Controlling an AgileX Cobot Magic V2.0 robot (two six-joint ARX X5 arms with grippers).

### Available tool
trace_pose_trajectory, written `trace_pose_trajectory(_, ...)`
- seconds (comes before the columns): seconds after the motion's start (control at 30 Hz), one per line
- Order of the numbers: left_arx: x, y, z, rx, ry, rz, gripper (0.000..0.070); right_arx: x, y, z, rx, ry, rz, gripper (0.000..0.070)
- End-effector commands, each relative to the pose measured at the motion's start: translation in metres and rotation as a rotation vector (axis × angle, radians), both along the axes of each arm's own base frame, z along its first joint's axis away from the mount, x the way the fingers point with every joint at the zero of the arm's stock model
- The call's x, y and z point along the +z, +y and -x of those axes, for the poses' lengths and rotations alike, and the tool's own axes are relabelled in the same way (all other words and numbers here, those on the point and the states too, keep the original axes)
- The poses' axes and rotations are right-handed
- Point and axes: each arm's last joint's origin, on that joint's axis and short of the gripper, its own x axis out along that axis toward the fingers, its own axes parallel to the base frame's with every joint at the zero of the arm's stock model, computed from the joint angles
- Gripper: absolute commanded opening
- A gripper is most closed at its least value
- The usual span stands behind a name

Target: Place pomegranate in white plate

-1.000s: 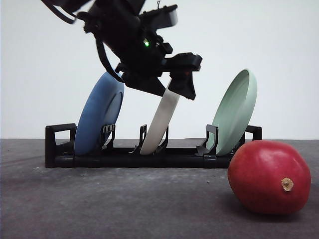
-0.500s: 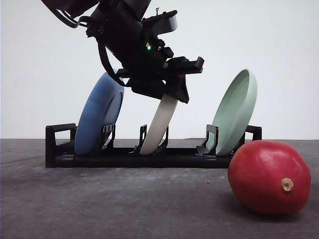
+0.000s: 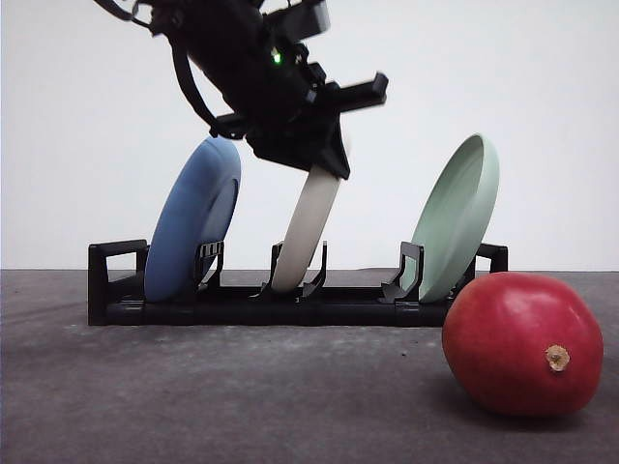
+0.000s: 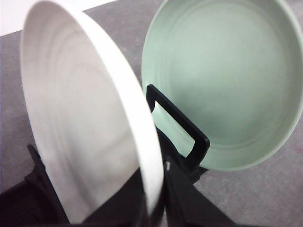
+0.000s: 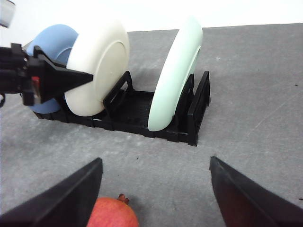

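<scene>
The white plate [image 3: 308,230] stands on edge in the middle slot of the black rack [image 3: 242,307]. My left gripper [image 3: 322,166] is shut on its top rim. In the left wrist view the plate's [image 4: 85,127] rim runs down between the dark fingers. The pomegranate [image 3: 522,343], glossy red with a tan nub, lies on the table in front of the rack's right end. My right gripper [image 5: 156,198] hangs open above and in front of the pomegranate [image 5: 112,213], facing the rack, with nothing between its fingers [image 5: 66,198].
A blue plate [image 3: 193,222] stands in the rack's left slot and a pale green plate [image 3: 456,217] in the right slot. From the right wrist the left gripper [image 5: 42,78] reaches in at the white plate [image 5: 97,66]. The grey table [image 3: 242,396] lies open in front of the rack.
My left gripper has risen and shifted a little left with the white plate's rim in it. The plate stands slightly higher and more upright in its slot. The pomegranate has not moved.
</scene>
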Motion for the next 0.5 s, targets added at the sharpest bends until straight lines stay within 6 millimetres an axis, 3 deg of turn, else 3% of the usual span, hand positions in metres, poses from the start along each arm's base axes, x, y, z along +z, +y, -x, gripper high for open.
trace_pose_trajectory(0.0,0.014,-0.002,0.002,0.007,-0.023,0.042,0.0010,0.006,0.000,0.001,0.004,-0.025,-0.003,0.0454)
trace_pose_trajectory(0.47,0.069,0.027,0.040,-0.019,0.020,0.173,0.0010,0.006,0.000,0.001,0.004,-0.025,-0.003,0.0454)
